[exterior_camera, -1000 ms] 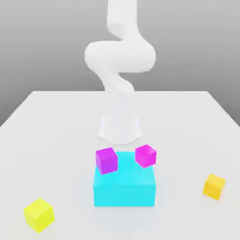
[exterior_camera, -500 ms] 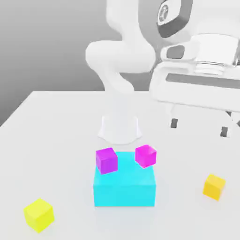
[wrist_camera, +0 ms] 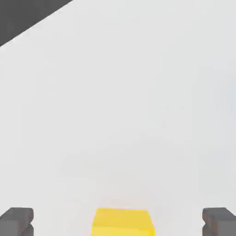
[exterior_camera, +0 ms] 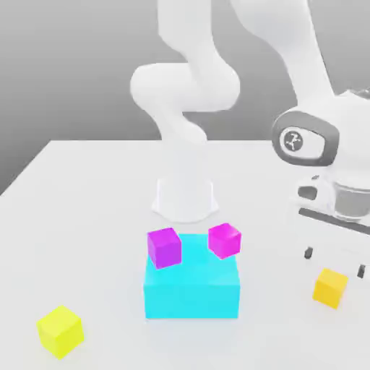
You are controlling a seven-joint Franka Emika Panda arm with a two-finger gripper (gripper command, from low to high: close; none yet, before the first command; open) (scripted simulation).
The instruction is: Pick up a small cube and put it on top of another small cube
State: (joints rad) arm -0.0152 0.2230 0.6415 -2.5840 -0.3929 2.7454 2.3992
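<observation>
1 white surface [exterior_camera: 87,188] carries everything, plain grey backdrop behind it; no clutter, no edge hazards near the work. The arm's base [exterior_camera: 185,196] stands mid-surface. Next in size, the cyan block [exterior_camera: 191,287], with 2 magenta cubes [exterior_camera: 165,247] on or just behind its top. Lemon-yellow cube [exterior_camera: 60,330] sits well apart at the exterior view's left. The small cube [exterior_camera: 330,287], amber, rests on the surface at the exterior view's right, directly under the gripper [exterior_camera: 334,261]. Jaws stand wide open and hold nothing; the hand view shows the amber cube [wrist_camera: 122,222] centred between the 2 fingertips [wrist_camera: 16,221]. Judgement: rigid, light, flat-faced, possibly slick; grip 2 opposite side faces at mid-height, squarely.
</observation>
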